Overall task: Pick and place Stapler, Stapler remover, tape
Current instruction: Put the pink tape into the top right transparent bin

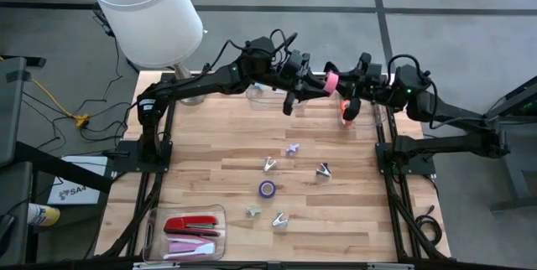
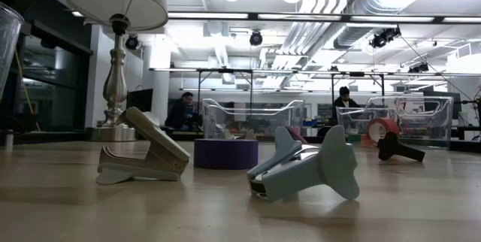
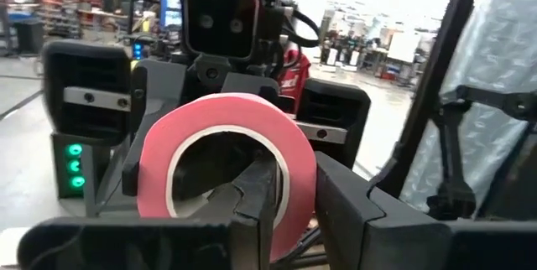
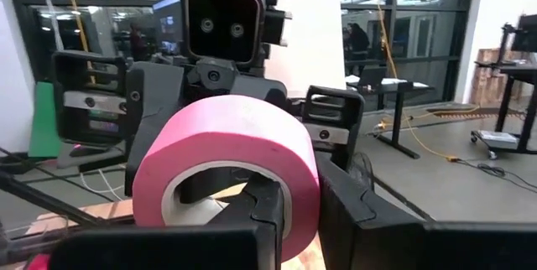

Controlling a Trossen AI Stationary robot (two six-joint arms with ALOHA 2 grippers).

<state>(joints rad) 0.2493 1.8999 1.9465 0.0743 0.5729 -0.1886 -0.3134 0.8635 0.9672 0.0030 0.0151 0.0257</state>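
A pink tape roll [image 1: 332,80] hangs in the air over the table's far edge, between my left gripper [image 1: 321,86] and my right gripper [image 1: 343,85], which face each other, both shut on it. Each wrist view shows the roll up close [image 3: 222,123] [image 4: 231,140] with the other arm's wrist behind it. A purple tape roll [image 1: 267,189] [image 2: 225,153] lies flat mid-table. Several claw-shaped stapler removers [image 1: 269,163] [image 2: 143,155] are scattered around it. A red stapler [image 1: 191,222] and pale ones lie in a clear tray [image 1: 220,211]. A red-orange tape roll [image 1: 346,116] [image 2: 381,129] sits in the far right bin. My left gripper has the pink roll by its ring wall [image 3: 298,190], one finger [image 3: 260,199] inside the hole and one [image 3: 352,215] outside. It comes level from the table's left. The roll stands on edge, lifted clear. My right gripper has the same roll by its ring wall [image 4: 298,207], one finger [image 4: 260,211] inside the hole and one [image 4: 357,215] outside. It comes level from the table's right. The roll is lifted clear.
A lamp with a white shade [image 1: 147,10] stands at the far left corner. Clear bins [image 1: 267,96] [image 2: 252,118] [image 2: 421,118] line the far edge below the arms. A dark claw-shaped piece [image 2: 398,149] lies near the far right bin. People sit in the room beyond.
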